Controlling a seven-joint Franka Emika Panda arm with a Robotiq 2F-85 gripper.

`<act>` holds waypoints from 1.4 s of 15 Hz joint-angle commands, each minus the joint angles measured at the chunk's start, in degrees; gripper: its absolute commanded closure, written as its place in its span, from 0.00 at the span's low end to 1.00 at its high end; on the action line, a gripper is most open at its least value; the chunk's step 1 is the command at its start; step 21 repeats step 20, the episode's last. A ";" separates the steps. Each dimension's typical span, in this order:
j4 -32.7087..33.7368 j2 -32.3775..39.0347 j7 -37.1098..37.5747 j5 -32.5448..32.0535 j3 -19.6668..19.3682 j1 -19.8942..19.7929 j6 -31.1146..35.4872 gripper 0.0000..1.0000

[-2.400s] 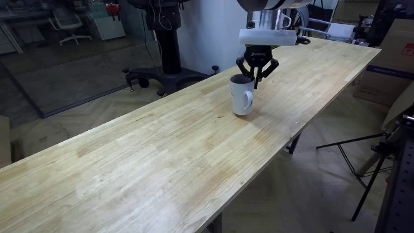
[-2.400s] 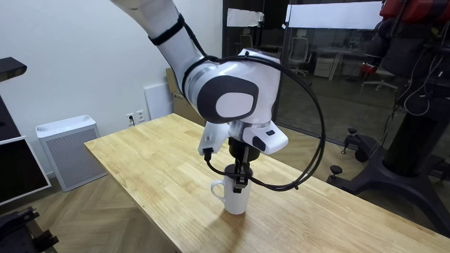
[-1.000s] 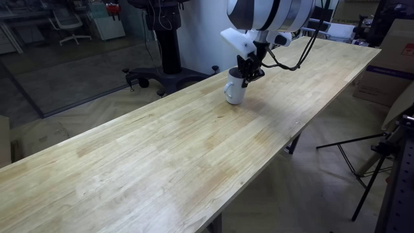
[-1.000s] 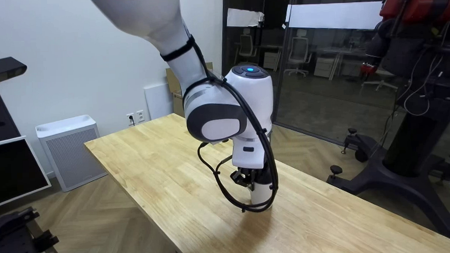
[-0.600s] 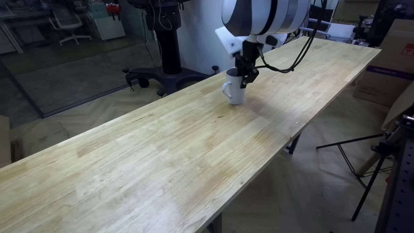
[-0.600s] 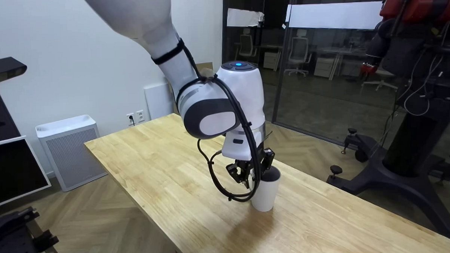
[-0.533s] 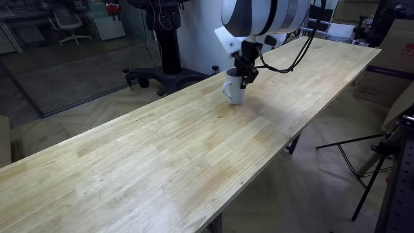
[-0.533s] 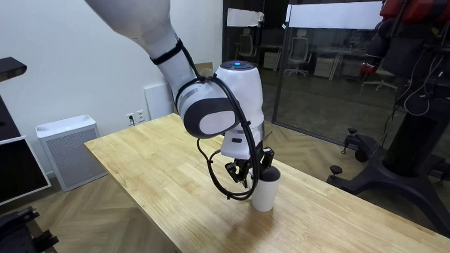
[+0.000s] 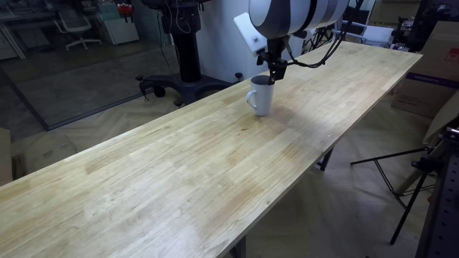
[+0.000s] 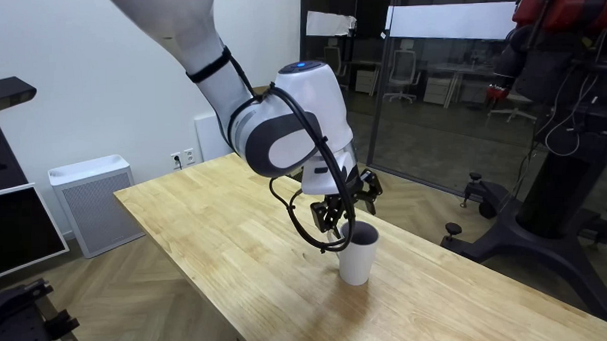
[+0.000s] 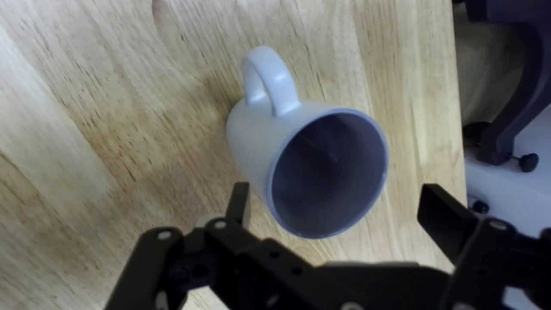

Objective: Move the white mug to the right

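Note:
The white mug (image 9: pixel 264 97) stands upright on the wooden table, its handle facing left in that exterior view. In the wrist view the mug (image 11: pixel 254 137) shows its dark bluish-grey inside and its loop handle pointing up the picture. My gripper (image 11: pixel 335 187) is open wide, with one finger (image 11: pixel 238 200) beside the mug's rim and the other beyond the far side, apart from it. In an exterior view the gripper (image 10: pixel 353 220) is just above the mug (image 10: pixel 356 263), tilted, and a black cable hides part of the handle side.
The long wooden table (image 9: pixel 172 168) has its back edge close behind the mug. Past that edge stands a dark wheeled base (image 9: pixel 188 84). A black cable loop (image 10: pixel 328 149) hangs from the arm near the mug. A tripod (image 9: pixel 405 200) stands beside the table's front edge.
The mug was carried while gripped, turned and set down on the table. Since then the fingers have spread and the gripper has risen off the rim, while the mug stays in place.

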 commanded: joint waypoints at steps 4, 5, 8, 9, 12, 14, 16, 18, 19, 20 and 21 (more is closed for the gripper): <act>-9.05 -13.50 -4.09 -4.10 2.26 0.40 -9.06 0.00; -10.56 -15.26 -6.42 -4.46 4.42 -1.30 -10.06 0.00; -14.72 -21.62 -16.80 -3.33 10.54 -7.09 -15.47 0.00; -15.76 -23.16 -20.42 -3.38 11.59 -8.56 -17.31 0.00; -14.21 -21.25 -21.91 -3.85 12.71 -9.90 -18.08 0.00; -15.36 -23.19 -25.54 -3.81 13.36 -11.09 -19.93 0.00; -15.66 -23.59 -26.32 -3.80 13.60 -11.24 -20.18 0.00; -15.73 -23.59 -26.38 -3.82 13.78 -11.20 -20.19 0.00; -15.74 -23.59 -26.40 -3.82 13.80 -11.19 -20.19 0.00; -15.75 -23.59 -26.41 -3.83 13.80 -11.20 -20.19 0.00; -15.75 -23.59 -26.41 -3.83 13.80 -11.20 -20.19 0.00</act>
